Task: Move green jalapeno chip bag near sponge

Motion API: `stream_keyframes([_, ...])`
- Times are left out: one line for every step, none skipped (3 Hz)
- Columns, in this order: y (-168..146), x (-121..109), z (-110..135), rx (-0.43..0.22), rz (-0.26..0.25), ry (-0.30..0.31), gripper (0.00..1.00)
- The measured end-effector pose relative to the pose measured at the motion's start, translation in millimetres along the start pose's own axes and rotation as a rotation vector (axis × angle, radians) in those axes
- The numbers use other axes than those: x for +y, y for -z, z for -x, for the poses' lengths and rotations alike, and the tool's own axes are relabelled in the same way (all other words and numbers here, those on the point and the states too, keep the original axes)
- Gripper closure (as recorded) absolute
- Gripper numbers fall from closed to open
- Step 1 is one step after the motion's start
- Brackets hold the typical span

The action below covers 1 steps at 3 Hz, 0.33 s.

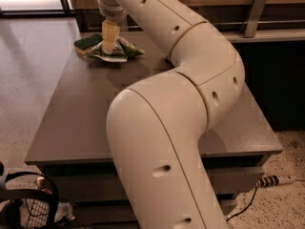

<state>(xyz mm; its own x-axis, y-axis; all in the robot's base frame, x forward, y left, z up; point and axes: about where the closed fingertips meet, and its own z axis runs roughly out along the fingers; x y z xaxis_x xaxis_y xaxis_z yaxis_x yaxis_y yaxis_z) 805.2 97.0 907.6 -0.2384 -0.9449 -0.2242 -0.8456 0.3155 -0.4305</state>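
The green jalapeno chip bag (120,51) lies crumpled on the far left part of the grey table (86,123). The sponge (87,42), dark green on top and pale yellow below, sits just left of the bag, touching or almost touching it. My gripper (109,46) comes down at a slant from the arm over the bag's left part. Its pale fingers (110,32) stand wide open above the bag's top. The bag's lower edge rests on the table.
My large white arm (190,80) crosses the middle and right of the table and hides much of it. A dark counter with a metal bracket (255,13) runs behind. A power strip (276,180) lies on the floor at the right, and a wire basket (28,209) stands at the lower left.
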Motion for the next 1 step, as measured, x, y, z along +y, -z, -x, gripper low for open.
stream_keyframes([-0.1,0.0,0.0,0.000,0.000,0.000,0.00])
